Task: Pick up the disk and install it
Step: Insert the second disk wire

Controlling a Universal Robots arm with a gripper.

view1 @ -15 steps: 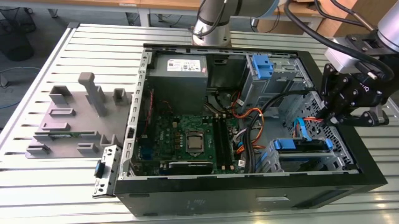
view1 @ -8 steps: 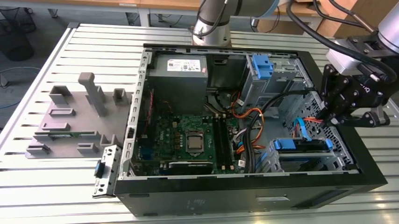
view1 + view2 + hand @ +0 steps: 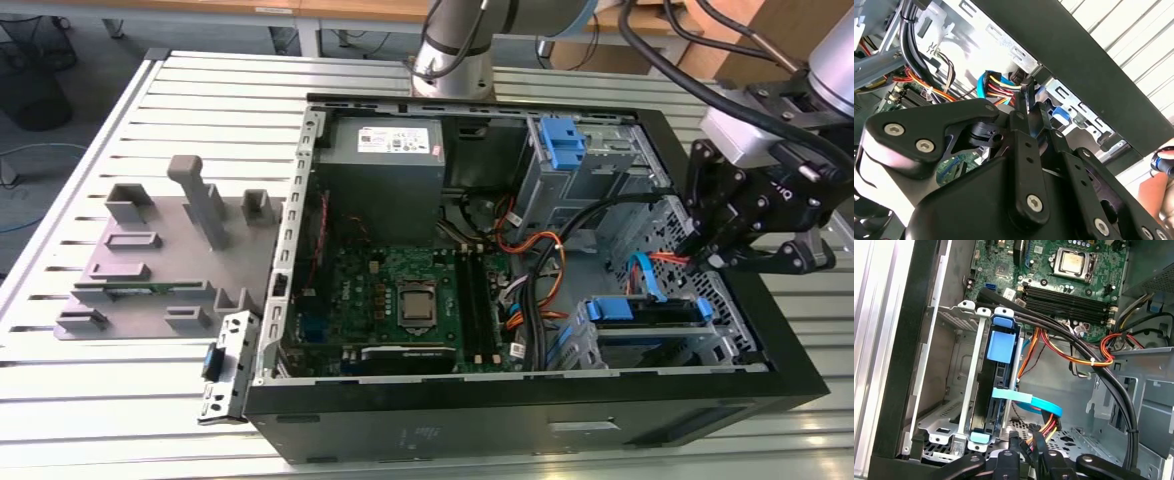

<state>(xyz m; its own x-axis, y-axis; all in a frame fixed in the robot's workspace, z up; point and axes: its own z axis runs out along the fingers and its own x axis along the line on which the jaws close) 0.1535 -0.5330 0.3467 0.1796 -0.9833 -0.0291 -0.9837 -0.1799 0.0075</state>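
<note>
The disk [image 3: 645,310] sits on edge in the drive cage at the front corner of the open computer case, on the exterior view's right. Its blue carrier frame [image 3: 1002,346] faces up between the cage's metal rails. My gripper [image 3: 721,255] hangs just above and beside that cage, over the case's wall on the exterior view's right. In the first wrist view its two fingertips [image 3: 1024,439] stand close together, a short way from the disk's end, with nothing between them. In the second wrist view the fingers [image 3: 1026,100] point toward a bundle of coloured power wires.
A flat blue data cable [image 3: 1029,401] and red-yellow power wires [image 3: 1046,427] lie across the cage next to the fingers. Thick black cables [image 3: 1094,365] run over the motherboard [image 3: 400,295]. A grey power supply [image 3: 384,150], a second blue carrier [image 3: 561,140] and a grey fixture block [image 3: 160,250] are also present.
</note>
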